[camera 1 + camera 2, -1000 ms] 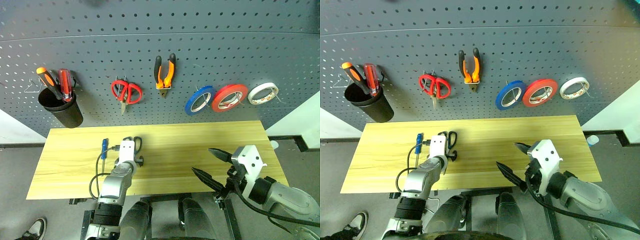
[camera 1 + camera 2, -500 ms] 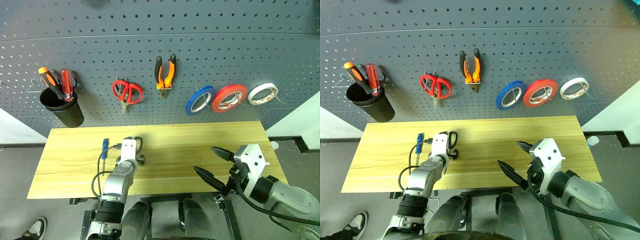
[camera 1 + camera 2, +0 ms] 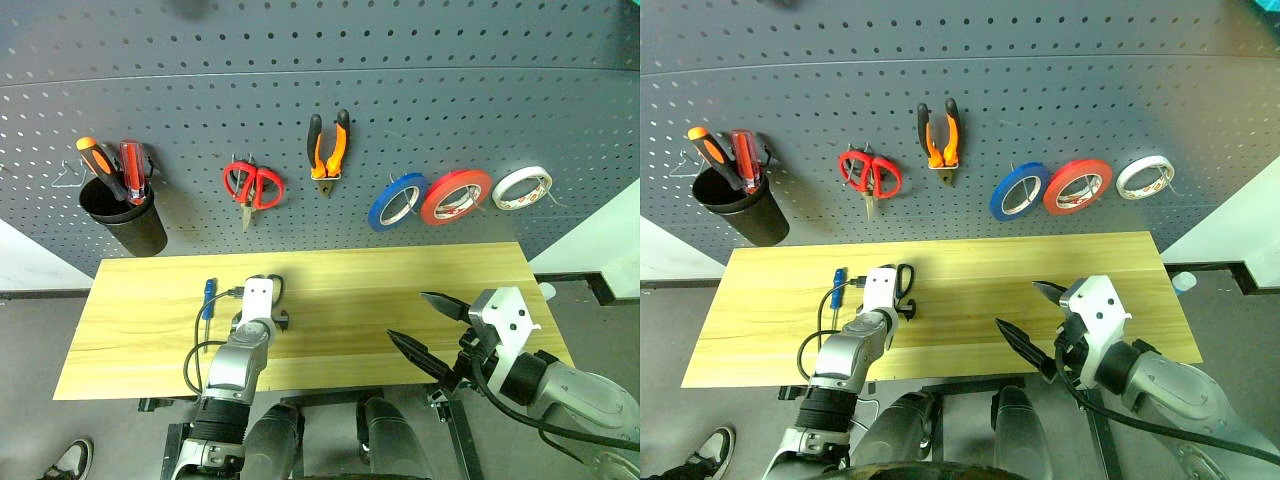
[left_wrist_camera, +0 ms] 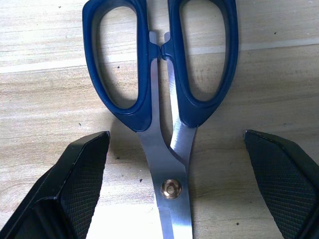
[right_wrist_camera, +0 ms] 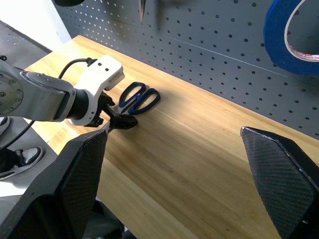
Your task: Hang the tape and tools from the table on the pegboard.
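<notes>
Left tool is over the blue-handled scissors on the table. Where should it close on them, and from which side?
Probably on the steel shank around the pivot rivet of the scissors, coming down at a slant from above. They lie flat with blades nearly shut, and the open left tool already straddles that narrow neck, a finger on each side. The wide handle loops lie beyond.

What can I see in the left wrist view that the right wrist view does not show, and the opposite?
Left wrist view only: the scissors' brass pivot and steel blades, lying between the open left tool's fingers. Right wrist view only: the pegboard, the blue tape hanging on it, and the open right tool. Both: the blue-handled scissors lying on the wooden table.
</notes>
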`<action>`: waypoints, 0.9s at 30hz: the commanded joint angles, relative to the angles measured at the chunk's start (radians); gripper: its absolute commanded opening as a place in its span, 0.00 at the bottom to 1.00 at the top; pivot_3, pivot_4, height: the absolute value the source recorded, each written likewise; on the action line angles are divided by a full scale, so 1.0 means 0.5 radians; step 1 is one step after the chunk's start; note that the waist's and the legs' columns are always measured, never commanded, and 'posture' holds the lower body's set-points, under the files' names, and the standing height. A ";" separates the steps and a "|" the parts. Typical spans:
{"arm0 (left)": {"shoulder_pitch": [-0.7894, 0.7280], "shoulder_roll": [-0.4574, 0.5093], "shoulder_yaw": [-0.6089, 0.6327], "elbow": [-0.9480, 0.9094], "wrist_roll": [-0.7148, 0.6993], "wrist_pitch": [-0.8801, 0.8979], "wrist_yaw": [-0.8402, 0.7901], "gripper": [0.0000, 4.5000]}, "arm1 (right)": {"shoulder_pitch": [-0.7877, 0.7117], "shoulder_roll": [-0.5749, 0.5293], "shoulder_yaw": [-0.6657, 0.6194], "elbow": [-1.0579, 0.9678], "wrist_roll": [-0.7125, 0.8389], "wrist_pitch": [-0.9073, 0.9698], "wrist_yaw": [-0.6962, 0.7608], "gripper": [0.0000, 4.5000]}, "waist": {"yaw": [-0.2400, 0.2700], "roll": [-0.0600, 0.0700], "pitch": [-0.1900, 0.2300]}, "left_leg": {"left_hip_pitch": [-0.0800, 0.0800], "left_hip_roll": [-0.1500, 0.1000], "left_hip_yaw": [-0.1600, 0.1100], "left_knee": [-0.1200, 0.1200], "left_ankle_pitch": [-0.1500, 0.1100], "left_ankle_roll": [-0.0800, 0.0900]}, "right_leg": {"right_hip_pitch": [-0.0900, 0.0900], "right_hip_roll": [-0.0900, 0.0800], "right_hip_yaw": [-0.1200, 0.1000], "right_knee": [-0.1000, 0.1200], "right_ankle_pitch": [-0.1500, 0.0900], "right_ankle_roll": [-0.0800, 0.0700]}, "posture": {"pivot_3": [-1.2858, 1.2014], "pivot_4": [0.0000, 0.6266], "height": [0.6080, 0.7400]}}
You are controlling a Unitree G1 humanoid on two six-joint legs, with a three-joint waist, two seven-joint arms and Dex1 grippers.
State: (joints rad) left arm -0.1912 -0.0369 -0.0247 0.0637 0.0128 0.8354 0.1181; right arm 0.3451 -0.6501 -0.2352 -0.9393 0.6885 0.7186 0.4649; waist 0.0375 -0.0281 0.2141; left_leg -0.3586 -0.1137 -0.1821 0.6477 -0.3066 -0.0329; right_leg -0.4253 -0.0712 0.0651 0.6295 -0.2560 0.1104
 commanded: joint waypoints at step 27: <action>0.072 0.039 -0.097 -0.021 0.016 0.105 -0.127 0.15 | -0.034 0.000 0.037 -0.038 -0.085 -0.056 -0.018 1.00 | 0.002 0.002 0.001 | 0.001 0.000 0.000 -0.001 0.000 0.000 | 0.001 0.000 0.000 -0.001 -0.003 0.005 | 0.49 0.39 1.00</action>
State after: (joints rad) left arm -0.1726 -0.0227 -0.0554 0.0287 0.0109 0.8816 0.0636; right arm 0.3309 -0.6511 -0.2177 -0.9388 0.6483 0.7117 0.4559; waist 0.0383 -0.0269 0.2148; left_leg -0.3583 -0.1137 -0.1822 0.6472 -0.3068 -0.0330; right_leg -0.4250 -0.0714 0.0651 0.6292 -0.2574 0.1127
